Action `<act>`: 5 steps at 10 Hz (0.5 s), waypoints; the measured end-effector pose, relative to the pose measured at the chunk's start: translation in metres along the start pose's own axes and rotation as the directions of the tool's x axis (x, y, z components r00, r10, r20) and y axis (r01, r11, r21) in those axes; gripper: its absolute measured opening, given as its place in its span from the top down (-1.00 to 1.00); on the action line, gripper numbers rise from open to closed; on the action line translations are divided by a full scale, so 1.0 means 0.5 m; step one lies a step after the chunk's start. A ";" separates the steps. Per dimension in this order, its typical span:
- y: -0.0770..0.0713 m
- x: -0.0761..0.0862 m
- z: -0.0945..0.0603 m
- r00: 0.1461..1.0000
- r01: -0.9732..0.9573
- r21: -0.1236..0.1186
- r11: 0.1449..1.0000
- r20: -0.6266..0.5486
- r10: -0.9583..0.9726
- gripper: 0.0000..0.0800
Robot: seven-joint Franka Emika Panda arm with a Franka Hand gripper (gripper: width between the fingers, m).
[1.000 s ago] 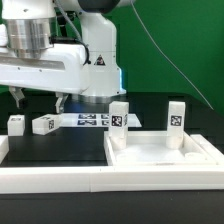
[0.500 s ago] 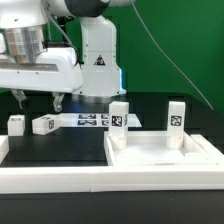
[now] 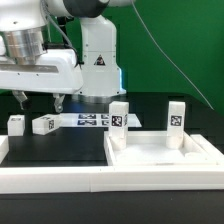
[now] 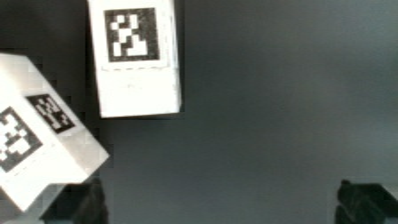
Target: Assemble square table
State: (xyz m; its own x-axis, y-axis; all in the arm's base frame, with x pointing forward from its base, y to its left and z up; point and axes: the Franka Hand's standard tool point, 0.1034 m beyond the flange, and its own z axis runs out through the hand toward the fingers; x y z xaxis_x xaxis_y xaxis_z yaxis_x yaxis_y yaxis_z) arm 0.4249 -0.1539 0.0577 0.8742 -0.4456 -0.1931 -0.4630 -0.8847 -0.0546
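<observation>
Black worktop (image 3: pixel 75 140), green backdrop. Exterior view's left: short white tagged plastic leg (image 3: pixel 16 123), twin leg (image 3: pixel 43 124) beside it, both lying below the spread, empty jaws, not yet between them. Right: large white square plastic slab (image 3: pixel 160 152).

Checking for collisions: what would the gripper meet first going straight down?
Likely the bare black work surface: the gripper is open, and the loose legs lie off to one side, one close by.
</observation>
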 end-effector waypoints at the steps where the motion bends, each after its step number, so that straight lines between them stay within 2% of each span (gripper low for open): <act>1: 0.001 -0.018 0.002 0.996 0.029 0.028 0.999 0.085 -0.032 -0.62; 3: 0.002 -0.028 0.009 0.976 0.039 0.064 0.997 0.211 -0.051 -0.62; 5: -0.001 -0.025 0.013 0.955 0.033 0.075 0.997 0.293 -0.053 -0.62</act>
State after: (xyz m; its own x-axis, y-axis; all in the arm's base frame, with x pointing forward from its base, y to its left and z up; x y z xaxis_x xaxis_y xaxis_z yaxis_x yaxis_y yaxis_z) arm 0.4133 -0.1468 0.0537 0.8163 -0.3379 -0.4685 -0.4437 -0.8861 -0.1341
